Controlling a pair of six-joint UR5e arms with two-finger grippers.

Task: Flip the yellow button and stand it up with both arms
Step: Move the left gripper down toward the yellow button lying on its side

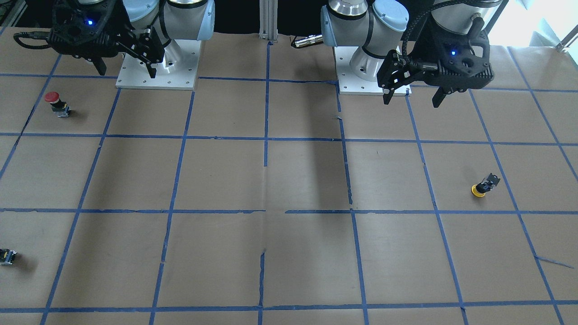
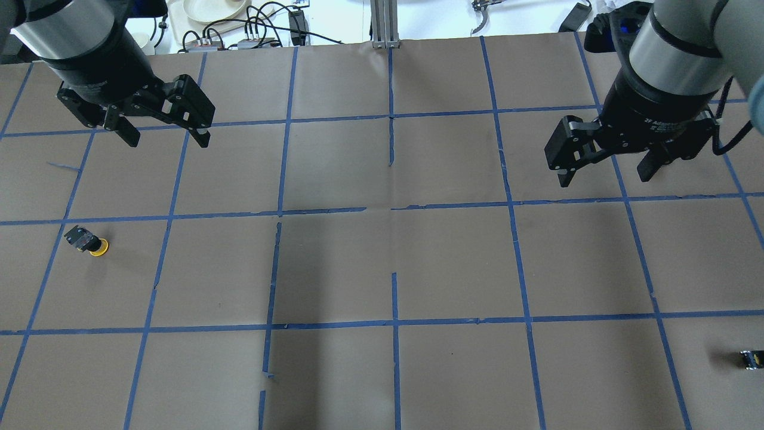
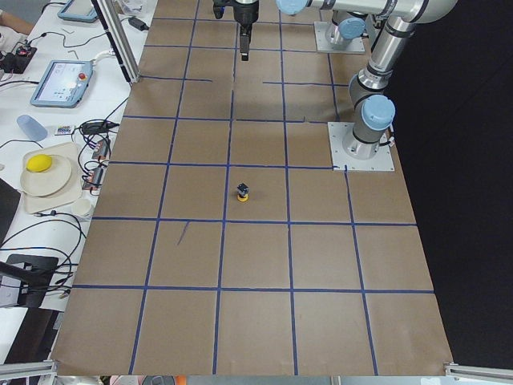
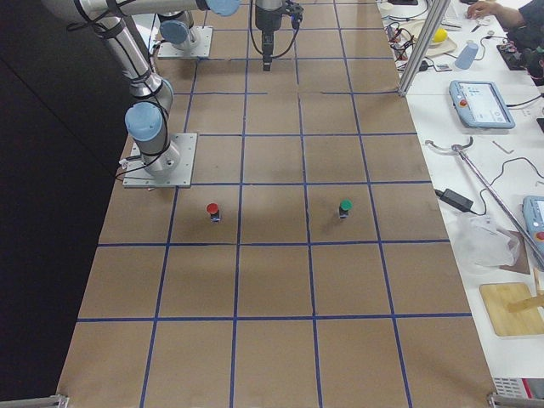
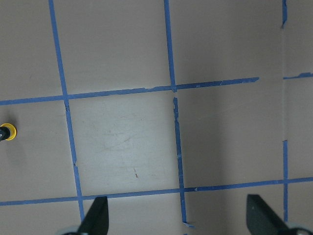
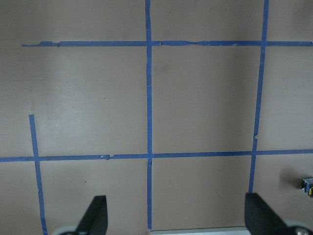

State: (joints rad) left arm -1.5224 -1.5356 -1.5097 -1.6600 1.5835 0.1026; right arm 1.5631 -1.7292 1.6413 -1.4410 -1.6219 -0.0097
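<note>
Two open claws over the counter, yellow button near its left edge

The left claw (image 2: 168, 140) and right claw (image 2: 606, 178) hang above the counter (image 2: 453, 263) with fingers spread wide, holding nothing. The yellow button (image 2: 89, 242) rests cap-down with its black body raised, well apart from both claws.

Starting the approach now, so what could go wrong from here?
The yellow button is small and lies tipped on its round cap; it may roll when the open left gripper closes. It sits far to the robot's left, so the right gripper need not reach across.
</note>
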